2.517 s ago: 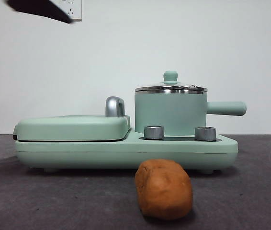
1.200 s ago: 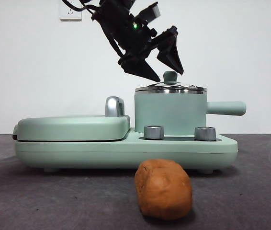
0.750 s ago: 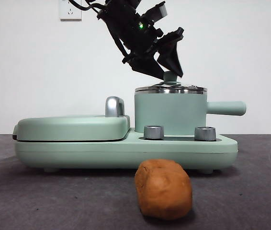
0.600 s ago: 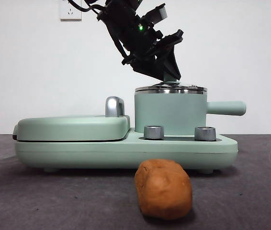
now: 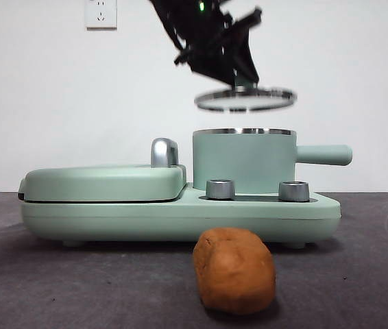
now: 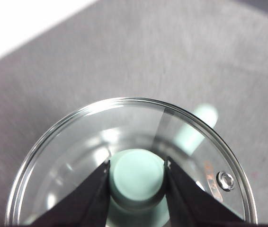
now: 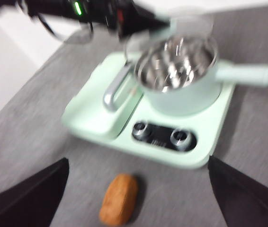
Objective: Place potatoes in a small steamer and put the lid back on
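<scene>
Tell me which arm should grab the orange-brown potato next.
Probably the right. The left gripper is shut on the clear glass lid's mint-green knob, holding it above the mint-green pot. The right gripper is open, with the orange-brown potato lying on the table below its jaws.

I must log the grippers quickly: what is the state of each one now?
Left gripper: shut on the lid, held in the air above the small steamer.
Right gripper: open, holding nothing.

The left gripper (image 5: 243, 81) hangs tilted high over the scene's middle, jaws clamped on a knob. The right gripper (image 7: 138, 198) hovers wide open, nearer.
</scene>
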Tool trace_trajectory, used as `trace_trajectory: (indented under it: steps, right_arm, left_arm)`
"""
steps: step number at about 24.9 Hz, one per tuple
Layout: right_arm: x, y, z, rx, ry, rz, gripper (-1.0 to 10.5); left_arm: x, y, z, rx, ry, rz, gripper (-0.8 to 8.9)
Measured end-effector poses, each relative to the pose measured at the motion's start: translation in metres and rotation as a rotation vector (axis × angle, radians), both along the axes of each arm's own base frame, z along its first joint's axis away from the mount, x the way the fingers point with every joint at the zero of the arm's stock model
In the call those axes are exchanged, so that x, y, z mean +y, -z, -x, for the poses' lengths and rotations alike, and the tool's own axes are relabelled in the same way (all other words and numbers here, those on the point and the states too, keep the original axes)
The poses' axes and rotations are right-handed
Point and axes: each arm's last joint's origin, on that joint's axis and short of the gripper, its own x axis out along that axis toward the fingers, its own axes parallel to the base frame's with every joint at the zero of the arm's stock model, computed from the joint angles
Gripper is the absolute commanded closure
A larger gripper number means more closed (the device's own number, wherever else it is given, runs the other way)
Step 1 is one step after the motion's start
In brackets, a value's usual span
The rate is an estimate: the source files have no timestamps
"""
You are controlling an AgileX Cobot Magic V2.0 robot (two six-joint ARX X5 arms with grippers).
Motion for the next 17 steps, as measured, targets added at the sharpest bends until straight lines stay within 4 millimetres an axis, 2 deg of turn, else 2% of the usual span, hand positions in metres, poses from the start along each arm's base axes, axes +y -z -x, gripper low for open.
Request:
trace_trajectory:
  steps: [2, 7, 12, 17]
  right_arm:
    - [0.004, 0.007, -0.010, 0.093, -0.044, 0.004, 5.0]
    - [0.026, 0.020, -0.038, 0.252, -0.128, 0.064, 5.0]
    - [0.062, 0.034, -0.060, 0.345, -0.162, 0.154, 5.0]
    - [0.105, 0.053, -0.075, 0.396, -0.174, 0.240, 5.0]
  left_arm:
    - [0.006, -0.016, 0.000, -0.003, -0.015, 0.018, 7.63]
    - [0.033, -0.033, 0.001, 0.023, -0.073, 0.016, 7.63]
    - [0.059, -0.057, 0.006, -0.015, -0.116, 0.043, 7.62]
    - [0.084, -0.069, 0.002, -0.039, -0.176, 0.058, 7.63]
